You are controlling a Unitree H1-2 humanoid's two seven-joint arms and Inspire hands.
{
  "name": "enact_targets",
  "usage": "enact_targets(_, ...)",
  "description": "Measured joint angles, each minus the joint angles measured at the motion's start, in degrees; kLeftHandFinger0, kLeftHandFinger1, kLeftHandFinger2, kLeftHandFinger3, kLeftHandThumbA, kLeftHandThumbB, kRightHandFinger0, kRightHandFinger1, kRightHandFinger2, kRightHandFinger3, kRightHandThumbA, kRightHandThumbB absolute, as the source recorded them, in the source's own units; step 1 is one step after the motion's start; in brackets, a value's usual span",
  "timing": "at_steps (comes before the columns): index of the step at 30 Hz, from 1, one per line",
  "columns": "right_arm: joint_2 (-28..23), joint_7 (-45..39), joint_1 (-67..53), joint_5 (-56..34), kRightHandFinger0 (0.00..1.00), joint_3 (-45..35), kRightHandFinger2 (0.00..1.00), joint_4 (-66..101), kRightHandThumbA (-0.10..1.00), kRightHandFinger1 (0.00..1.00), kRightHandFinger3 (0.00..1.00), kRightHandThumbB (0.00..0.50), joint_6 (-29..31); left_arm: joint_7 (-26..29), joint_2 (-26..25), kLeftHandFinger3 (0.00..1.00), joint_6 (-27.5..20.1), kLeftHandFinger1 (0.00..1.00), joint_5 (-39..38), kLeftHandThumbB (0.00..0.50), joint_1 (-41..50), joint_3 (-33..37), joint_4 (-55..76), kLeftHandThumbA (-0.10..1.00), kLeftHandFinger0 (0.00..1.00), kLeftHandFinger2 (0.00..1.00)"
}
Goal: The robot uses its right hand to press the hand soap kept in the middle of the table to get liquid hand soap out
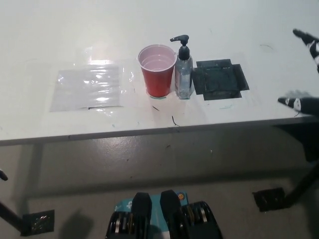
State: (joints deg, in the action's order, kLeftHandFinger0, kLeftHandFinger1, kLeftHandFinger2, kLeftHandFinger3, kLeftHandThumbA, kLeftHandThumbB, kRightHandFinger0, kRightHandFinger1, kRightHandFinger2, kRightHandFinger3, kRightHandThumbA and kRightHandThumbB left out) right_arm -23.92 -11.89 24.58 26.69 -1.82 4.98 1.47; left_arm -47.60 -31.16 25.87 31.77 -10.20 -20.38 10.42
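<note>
Head view, the only camera I have, looks steeply down on 1 white table (60, 30) with grey floor below its near edge.

I count 1 hand soap bottle (183, 72) standing upright near the middle of the table. It is clear plastic with a black pump on top, and the pump spout points toward picture left. Nothing is touching the pump.

1 red cup (158, 70) stands upright just beside the bottle, on its left in the picture, so close that the 2 seem to touch. The cup's mouth is open and its inside looks pale.

1 black square patch (219, 79), flat on the tabletop, lies just beside the bottle on the other side.

1 clear plastic sheet (89, 87) lies flat on the table, well apart from the cup, toward picture left.

Of my right hand (308, 74) I see only 2 black fingertips at the picture's right edge, 1 higher and 1 lower, spread well apart from each other. They hold nothing, and the hand is well apart from the bottle, past the black patch.

Of my left hand only 1 black fingertip shows, at the picture's left edge.
</note>
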Motion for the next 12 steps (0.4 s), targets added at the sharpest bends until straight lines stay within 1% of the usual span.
enact_targets(1, 0.4, 0.2, -1.1, -0.1, 1.0, 0.0, 1.0, 0.0, 1.0, 1.0, 1.0, 0.429, 0.0, 0.1, 0.0, 0.9, 0.0, 1.0, -0.1, 0.108, 0.0, 0.1, 0.0, 1.0, 1.0, 1.0)
enact_targets(2, 0.7, 0.4, -2.1, -0.2, 1.0, -0.1, 1.0, 0.0, 1.0, 1.0, 1.0, 0.438, 0.0, 0.2, 0.0, 0.9, 0.0, 1.0, -0.1, 0.109, 0.0, 0.0, 0.0, 1.0, 1.0, 1.0)
enact_targets(3, 0.9, 0.5, -3.0, -0.3, 1.0, -0.1, 1.0, 0.0, 1.0, 1.0, 1.0, 0.434, 0.0, 0.3, 0.2, 0.9, 0.0, 1.0, -0.1, 0.11, 0.0, -0.1, 0.0, 1.0, 1.0, 1.0)
enact_targets(4, 1.1, 0.7, -3.8, -0.5, 1.0, -0.1, 1.0, -0.2, 1.0, 1.0, 1.0, 0.464, 0.0, 0.4, 0.3, 0.92, 0.0, 1.0, -0.1, 0.115, 0.0, -0.2, 0.0, 1.0, 1.0, 1.0)
enact_targets(5, 1.3, 0.8, -4.5, -0.5, 1.0, -0.1, 1.0, -0.3, 1.0, 1.0, 1.0, 0.5, 0.0, 0.5, 0.3, 0.92, 0.0, 1.0, -0.1, 0.109, 0.0, -0.1, 0.0, 1.0, 1.0, 1.0)
enact_targets(6, 1.5, 0.9, -5.4, -0.6, 1.0, -0.1, 1.0, -0.3, 1.0, 1.0, 1.0, 0.5, -0.1, 0.6, 0.4, 0.9, 0.0, 1.0, -0.1, 0.109, 0.0, -0.1, 0.0, 1.0, 1.0, 1.0)
enact_targets(10, 2.0, 1.4, -7.7, -0.5, 1.0, -0.1, 1.0, -0.4, 1.0, 1.0, 1.0, 0.5, -0.5, 0.8, 0.4, 0.9, 0.0, 1.0, -0.1, 0.106, 0.0, 0.0, 0.0, 1.0, 1.0, 1.0)
enact_targets(11, 2.1, 1.6, -8.3, -0.5, 1.0, -0.1, 1.0, -0.6, 1.0, 1.0, 1.0, 0.484, -0.5, 0.8, 0.4, 0.9, 0.0, 1.0, -0.1, 0.117, 0.0, 0.1, 0.0, 1.0, 1.0, 1.0)
enact_targets(12, 2.1, 1.8, -8.6, -0.6, 1.0, -0.1, 1.0, -0.9, 1.0, 1.0, 1.0, 0.473, -0.5, 0.8, 0.4, 0.89, 0.0, 1.0, -0.2, 0.114, -0.1, 0.1, 0.0, 1.0, 1.0, 1.0)
